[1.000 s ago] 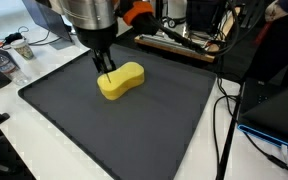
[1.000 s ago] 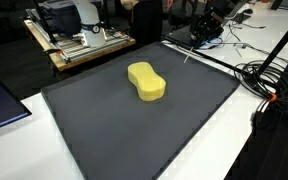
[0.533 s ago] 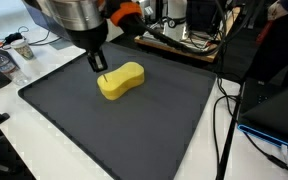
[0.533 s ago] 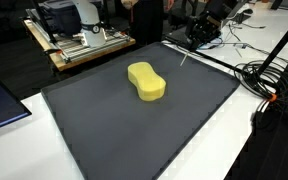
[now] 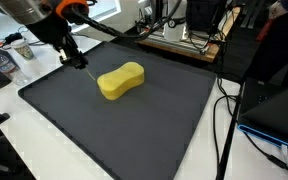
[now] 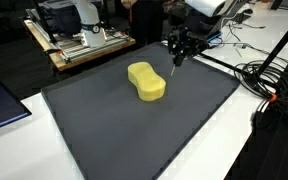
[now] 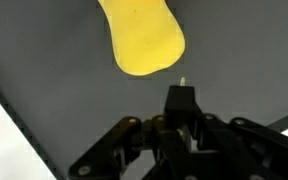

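A yellow peanut-shaped sponge (image 5: 121, 80) (image 6: 146, 81) lies on a large dark mat (image 5: 114, 135) (image 6: 134, 135). My gripper (image 5: 77, 60) (image 6: 177, 57) hangs above the mat, a short way from one end of the sponge and clear of it. In the wrist view the sponge (image 7: 142, 38) fills the top, and the gripper (image 7: 182, 95) points at the mat (image 7: 44, 70) just below its rounded end. The jaws are slightly apart, most likely closed on something thin. A tiny pale tip shows at the fingertips; I cannot tell what it is.
The mat sits on a white table. A wooden board with equipment (image 6: 84, 45) stands behind it. Cables (image 6: 269, 80) lie off one side. A cup (image 5: 24, 48) and small items sit near one corner, and a dark device (image 5: 274, 110) lies beyond the opposite edge.
The gripper has sunk a little and swung sideways over the mat. The sponge has stayed where it was.
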Controlling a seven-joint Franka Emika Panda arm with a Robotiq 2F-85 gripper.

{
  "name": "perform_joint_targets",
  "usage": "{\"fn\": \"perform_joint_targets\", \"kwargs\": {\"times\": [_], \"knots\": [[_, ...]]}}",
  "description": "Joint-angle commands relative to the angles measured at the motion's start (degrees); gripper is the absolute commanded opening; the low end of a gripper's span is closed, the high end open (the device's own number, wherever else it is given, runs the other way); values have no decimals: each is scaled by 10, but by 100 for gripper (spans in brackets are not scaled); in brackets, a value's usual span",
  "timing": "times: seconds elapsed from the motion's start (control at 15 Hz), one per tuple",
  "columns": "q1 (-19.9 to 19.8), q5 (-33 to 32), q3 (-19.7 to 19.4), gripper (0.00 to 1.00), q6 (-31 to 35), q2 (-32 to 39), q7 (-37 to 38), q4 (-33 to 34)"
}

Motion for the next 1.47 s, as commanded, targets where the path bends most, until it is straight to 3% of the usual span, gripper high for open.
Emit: {"fn": "perform_joint_targets", "kwargs": {"times": [0.0, 0.67, 1.07, 1.4], "knots": [[-51, 56, 20, 4, -3, 17, -28, 32], [-161, 145, 28, 4, 17, 29, -47, 28], [-224, 189, 38, 4, 40, 17, -100, -13], [-258, 204, 41, 4, 61, -25, -150, -85]]}}
